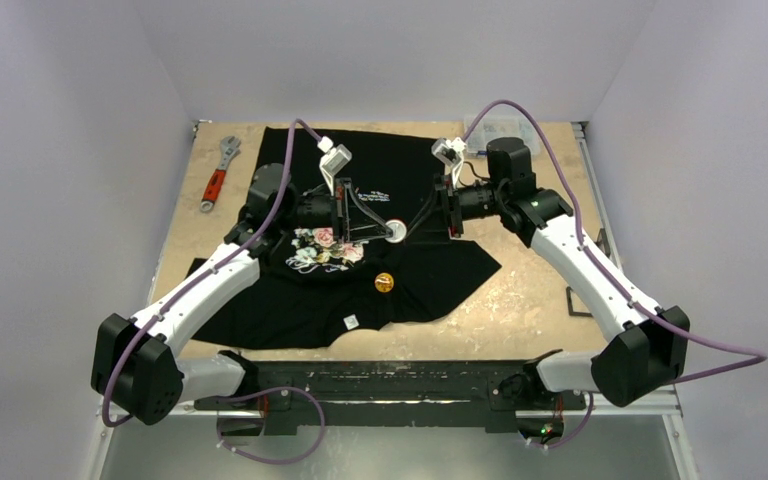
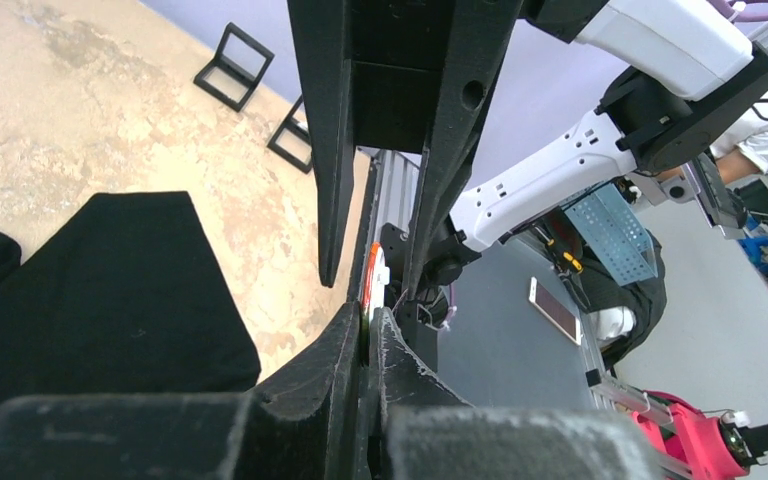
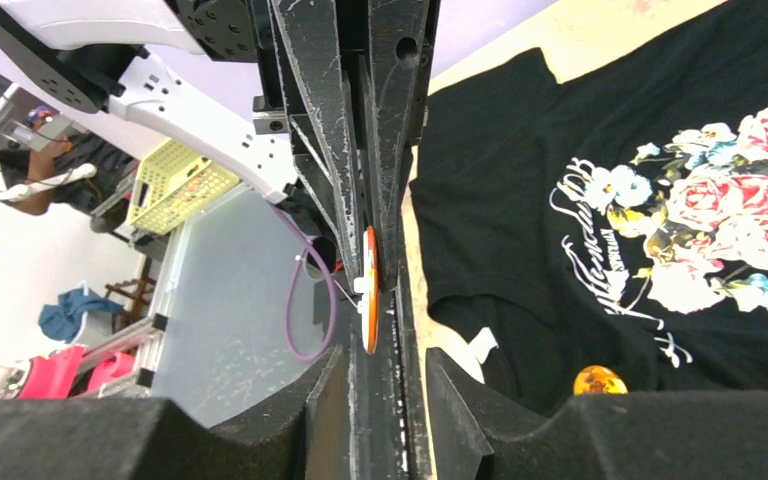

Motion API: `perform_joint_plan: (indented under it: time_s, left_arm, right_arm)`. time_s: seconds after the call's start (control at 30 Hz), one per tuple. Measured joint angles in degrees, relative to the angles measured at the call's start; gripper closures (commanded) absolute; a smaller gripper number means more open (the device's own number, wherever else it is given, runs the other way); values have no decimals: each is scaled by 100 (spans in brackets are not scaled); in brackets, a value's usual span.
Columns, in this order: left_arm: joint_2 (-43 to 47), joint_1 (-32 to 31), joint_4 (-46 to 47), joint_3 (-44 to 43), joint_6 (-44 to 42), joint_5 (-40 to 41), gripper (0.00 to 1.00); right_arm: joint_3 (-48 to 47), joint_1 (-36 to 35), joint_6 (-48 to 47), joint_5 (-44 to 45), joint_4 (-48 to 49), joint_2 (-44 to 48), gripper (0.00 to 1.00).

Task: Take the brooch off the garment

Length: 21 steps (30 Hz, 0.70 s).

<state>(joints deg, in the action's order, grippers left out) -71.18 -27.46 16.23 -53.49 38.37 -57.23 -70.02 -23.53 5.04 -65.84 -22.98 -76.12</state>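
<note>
Left gripper (image 2: 368,325) clamped on brooch (image 2: 372,275) (orange-white disc, edge-on), right gripper (image 3: 382,355) parted either side, garment (image 1: 440,270) beneath

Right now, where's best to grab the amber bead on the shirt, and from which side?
Probably pinch the amber bead across its rounded sides, coming straight down: it lies small and round on the flat T-shirt, clear on every side.

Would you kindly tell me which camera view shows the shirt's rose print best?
The right wrist view: the rose print is large and sharp there. The top view shows it small, beside the left arm; the left wrist view shows only plain black fabric.
</note>
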Motion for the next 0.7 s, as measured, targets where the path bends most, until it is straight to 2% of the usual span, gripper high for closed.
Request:
perform_joint_plan:
  time_s: [0.17,0.37,0.57,0.63,0.67,0.7]
  left_arm:
    - [0,2,131,0,22,0,100]
    - [0,2,133,0,13,24,100]
    - [0,2,133,0,7,22,100]
    - [0,2,133,2,4,24,100]
    - [0,2,133,2,2,26,100]
    - [0,4,131,4,0,35,88]
  right_arm:
    - [48,-7,566,-138,481,0,59]
    - [66,-7,839,-146,750,0,81]
    - [94,-9,964,-140,876,-26,88]
    - [96,-9,1012,-140,931,-55,100]
    - [96,-9,1040,-144,949,-66,100]
    - [103,-7,1058,-146,979,-72,100]
